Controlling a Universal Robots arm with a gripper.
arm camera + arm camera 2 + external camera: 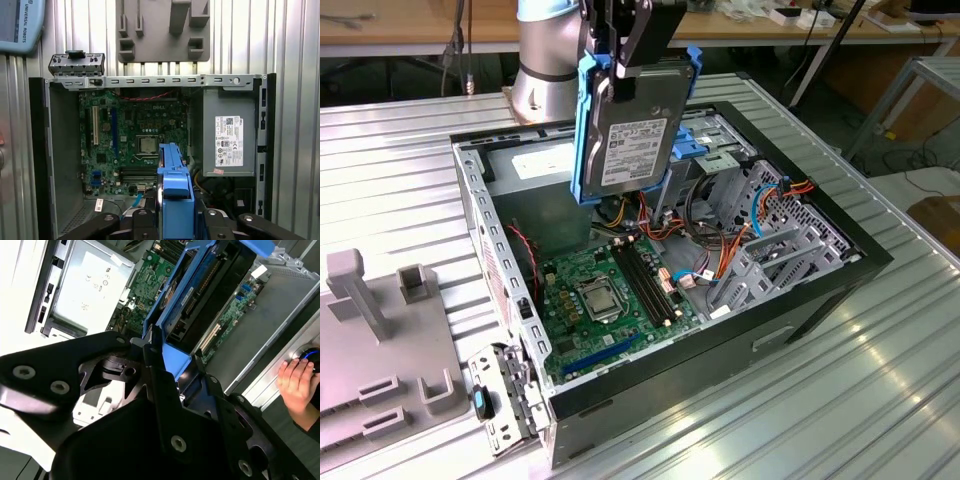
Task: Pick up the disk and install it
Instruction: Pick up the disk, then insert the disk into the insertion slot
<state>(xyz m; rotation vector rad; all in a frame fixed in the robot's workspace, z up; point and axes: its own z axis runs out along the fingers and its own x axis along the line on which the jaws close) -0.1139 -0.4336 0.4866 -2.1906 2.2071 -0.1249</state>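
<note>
Two fingers (632, 45) tight on the upright disk (635, 135) above the open case (477, 230), arm (545, 55) largely cut off.

1. The open case (470, 215) is reached from above; the disk (635, 125), clamped in the gripper (623, 62), is held over it, clear of its walls.
2. Free room is left above the motherboard (605, 285).
3. One end is crowded by the drive cage (778, 248) and loose cables (725, 255).
4. A corner is filled by the power supply (227, 142).
5. A person's hand (297, 380) is seen just outside the case.
</note>
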